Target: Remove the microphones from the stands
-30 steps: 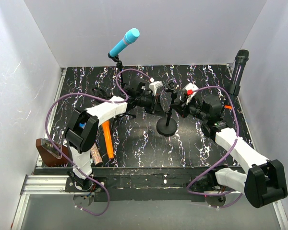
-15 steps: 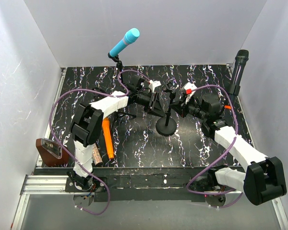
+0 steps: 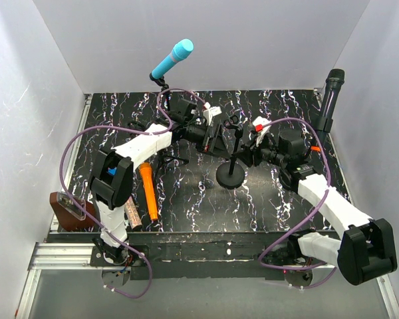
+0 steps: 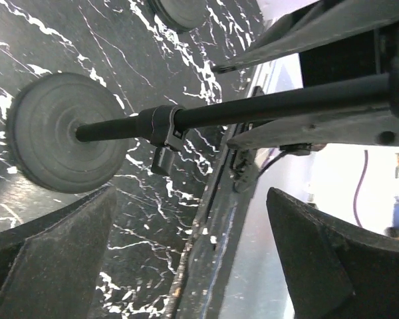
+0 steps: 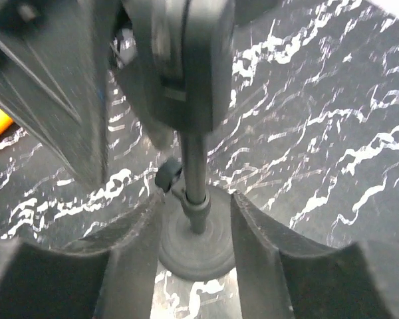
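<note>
Two white-and-black arms lean over the black, white-veined marble table and meet at the black round-based microphone stand mid-table. The left gripper is spread wide with nothing between its fingers, and the stand's pole runs just beside them. The right gripper straddles that thin pole, fingers apart and clear of it. A sky-blue microphone tilts in its holder at the back. A black microphone stands by the right wall. The small black clip tops the centre stand, and it holds no microphone.
</note>
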`<state>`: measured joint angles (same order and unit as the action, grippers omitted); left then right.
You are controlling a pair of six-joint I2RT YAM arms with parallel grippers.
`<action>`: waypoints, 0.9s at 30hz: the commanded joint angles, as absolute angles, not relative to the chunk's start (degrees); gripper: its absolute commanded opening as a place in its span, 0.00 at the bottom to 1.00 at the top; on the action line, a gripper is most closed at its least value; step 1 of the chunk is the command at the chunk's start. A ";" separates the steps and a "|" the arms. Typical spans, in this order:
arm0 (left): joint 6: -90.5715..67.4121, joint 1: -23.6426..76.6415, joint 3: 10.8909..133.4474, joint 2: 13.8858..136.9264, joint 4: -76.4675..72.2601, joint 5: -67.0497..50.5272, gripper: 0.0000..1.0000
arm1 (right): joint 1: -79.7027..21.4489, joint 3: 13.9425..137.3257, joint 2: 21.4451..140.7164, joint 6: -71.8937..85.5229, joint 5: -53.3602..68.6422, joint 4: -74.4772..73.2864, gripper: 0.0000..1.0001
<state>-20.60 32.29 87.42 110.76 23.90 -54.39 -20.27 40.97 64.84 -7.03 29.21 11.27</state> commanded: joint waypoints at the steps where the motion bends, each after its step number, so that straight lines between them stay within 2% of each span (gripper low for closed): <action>1: -8.89 31.99 89.39 104.95 29.61 -50.46 0.98 | -20.04 44.99 62.15 -11.06 29.70 -2.35 0.55; 4: -5.37 31.99 88.68 103.45 30.06 -48.87 0.98 | -19.95 45.79 59.42 -12.30 30.23 -7.63 0.66; 5: -4.49 31.99 88.68 103.01 30.15 -48.61 0.98 | -20.04 45.36 58.46 -12.83 30.58 -8.95 0.66; 9: -0.28 32.17 88.77 101.34 30.85 -47.64 0.98 | -20.13 43.60 54.85 -12.66 31.46 -9.14 0.68; 13: 4.39 32.96 88.07 99.23 30.94 -47.11 0.98 | -20.04 47.10 54.49 -8.97 31.91 -7.56 0.68; 22: 6.85 33.22 89.03 98.35 32.17 -46.58 0.98 | -20.13 61.07 62.48 -0.62 25.67 -5.97 0.70; 27: 8.43 33.49 89.12 97.74 32.17 -46.58 0.98 | -20.04 62.58 65.12 1.67 25.84 -2.91 0.67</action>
<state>5.78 33.15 87.77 101.25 31.48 -46.87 -20.23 60.51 63.81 -2.00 26.72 -6.28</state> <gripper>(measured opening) 0.981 0.693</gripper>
